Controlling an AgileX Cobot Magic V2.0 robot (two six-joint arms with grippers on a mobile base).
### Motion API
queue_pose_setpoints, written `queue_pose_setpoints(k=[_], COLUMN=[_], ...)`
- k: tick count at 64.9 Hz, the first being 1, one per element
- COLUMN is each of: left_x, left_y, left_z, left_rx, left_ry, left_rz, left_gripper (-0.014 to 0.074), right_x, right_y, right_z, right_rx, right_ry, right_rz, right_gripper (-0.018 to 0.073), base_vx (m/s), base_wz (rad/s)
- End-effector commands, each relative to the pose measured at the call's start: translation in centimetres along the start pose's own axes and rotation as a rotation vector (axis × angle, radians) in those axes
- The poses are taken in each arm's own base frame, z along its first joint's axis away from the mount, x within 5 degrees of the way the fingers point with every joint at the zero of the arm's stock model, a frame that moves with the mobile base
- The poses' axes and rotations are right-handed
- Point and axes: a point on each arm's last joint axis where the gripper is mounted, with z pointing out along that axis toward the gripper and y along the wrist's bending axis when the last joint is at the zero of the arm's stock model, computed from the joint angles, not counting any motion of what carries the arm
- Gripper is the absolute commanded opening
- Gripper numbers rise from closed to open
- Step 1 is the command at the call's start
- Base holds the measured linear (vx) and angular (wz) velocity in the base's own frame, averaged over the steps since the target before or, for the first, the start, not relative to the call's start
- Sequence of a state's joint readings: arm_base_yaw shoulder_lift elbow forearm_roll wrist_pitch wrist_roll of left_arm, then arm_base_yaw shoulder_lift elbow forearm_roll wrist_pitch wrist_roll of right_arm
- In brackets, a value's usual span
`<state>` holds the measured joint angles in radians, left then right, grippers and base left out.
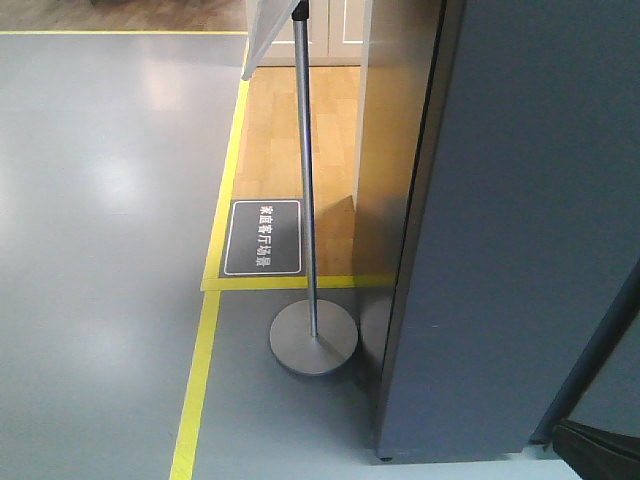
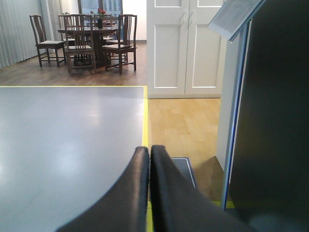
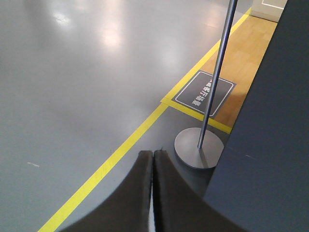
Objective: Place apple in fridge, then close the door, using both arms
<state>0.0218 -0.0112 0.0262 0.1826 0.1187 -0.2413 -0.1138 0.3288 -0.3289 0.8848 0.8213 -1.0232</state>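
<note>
While both arms are hanging low over the grey floor [image 1: 100, 200], the fridge [image 1: 530, 220] is filling the right side of the exterior front-facing view as a tall dark grey slab, its outer face turned to the camera and its interior not showing. Whether this face is the door or the side wall cannot be told from these views. The apple is showing in none of the 3 views.

Seen from the left wrist, the left tool [image 2: 149, 151] is pointing across the floor with its 2 dark fingers [image 2: 137, 183] pressed together and nothing between them. Beyond it, white cabinet doors [image 2: 186, 46] are standing behind a strip of wooden flooring [image 2: 183, 125], and a dining table with chairs [image 2: 84, 41] is sitting far back on the left.

Seen from the right wrist, the right tool [image 3: 153, 153] is likewise pressed together, its fingers [image 3: 140, 193] meeting along 1 thin seam and gripping nothing. Just past it, a sign stand [image 3: 199, 147] is resting on its round metal base close beside the dark grey fridge wall [image 3: 270, 145], its pole rising out of view. Yellow tape [image 3: 120, 147] is running along the floor, and a dark floor label [image 3: 205, 94] with white characters is lying at the edge of the wooden strip.
</note>
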Motion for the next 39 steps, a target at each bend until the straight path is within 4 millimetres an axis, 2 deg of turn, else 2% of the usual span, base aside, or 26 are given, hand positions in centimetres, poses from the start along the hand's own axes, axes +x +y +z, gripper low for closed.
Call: queue_pose_setpoints(k=[1,39], left_x=[0.24,0.26], left_y=[-0.1,-0.09], left_z=[0.01,0.02], left_rx=[0.015,0.014], left_ry=[-0.059,-0.053], left_rz=[-0.013,-0.012], left_gripper=[-0.0008,-0.0008], right_x=[-1.1,-1.1], right_y=[-0.19,-0.19], right_z=[-0.25,-0.25], right_rx=[0.017,0.017], right_ry=[-0.058,-0.058], right_rz=[0.014,0.014], right_gripper=[-0.0004,-0.0004], base_vx=[0.0,0.0], base_wz=[0.0,0.0])
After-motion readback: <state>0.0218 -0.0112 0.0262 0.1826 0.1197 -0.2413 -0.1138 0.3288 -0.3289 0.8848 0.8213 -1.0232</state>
